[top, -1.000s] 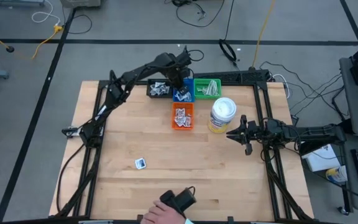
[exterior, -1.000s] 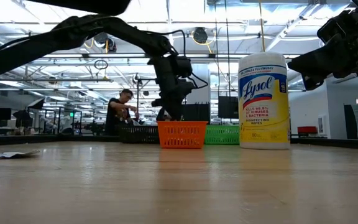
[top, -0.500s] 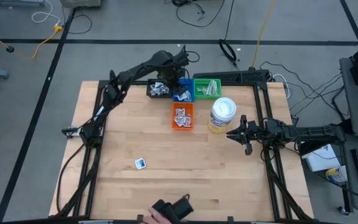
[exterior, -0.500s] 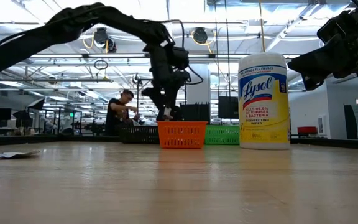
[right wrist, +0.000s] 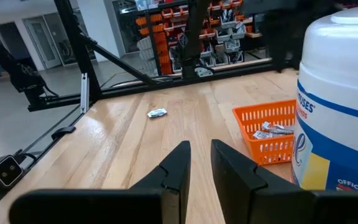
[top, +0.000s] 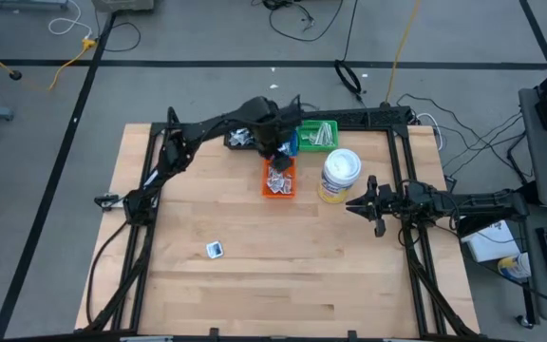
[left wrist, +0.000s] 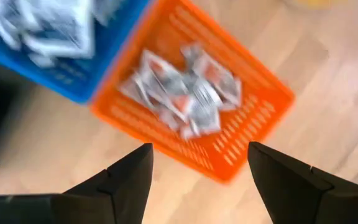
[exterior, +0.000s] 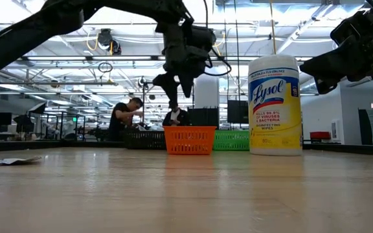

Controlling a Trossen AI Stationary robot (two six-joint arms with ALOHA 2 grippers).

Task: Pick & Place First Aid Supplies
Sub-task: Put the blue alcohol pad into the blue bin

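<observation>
Sorting is under way: most of the small flat white first aid packets (left wrist: pixel 185 93) lie in bins at the far side of the light wooden table (top: pixel 283 275). We see packets with red print heaped in the orange perforated plastic basket (top: pixel 279 179), others in the blue bin (left wrist: pixel 73 56) touching it on its far side, pale wrapped strips in the green bin (top: pixel 316 134), and more in the black bin (top: pixel 240 136). One stray white packet with blue print (top: pixel 215 250) lies alone on the near-left part of the table, well apart from the bins.

The left gripper (left wrist: pixel 197 171) hangs above the orange basket with its jaws spread and nothing between them. We judge this as the end of a placing step. The next move calls for lifting clear of the baskets, travelling to the stray packet, and lowering onto a thin flat item that gives the fingers little edge to catch.

The right gripper (right wrist: pixel 199 163) waits beside the white and yellow tub of disinfecting wipes (top: pixel 338 177), its fingers nearly together and holding nothing.

Limits of view: motion blur in the left wrist view makes the print on the packets unreadable. The left arm covers much of the blue and black bins from above. In the low view, the bin walls hide all contents.
</observation>
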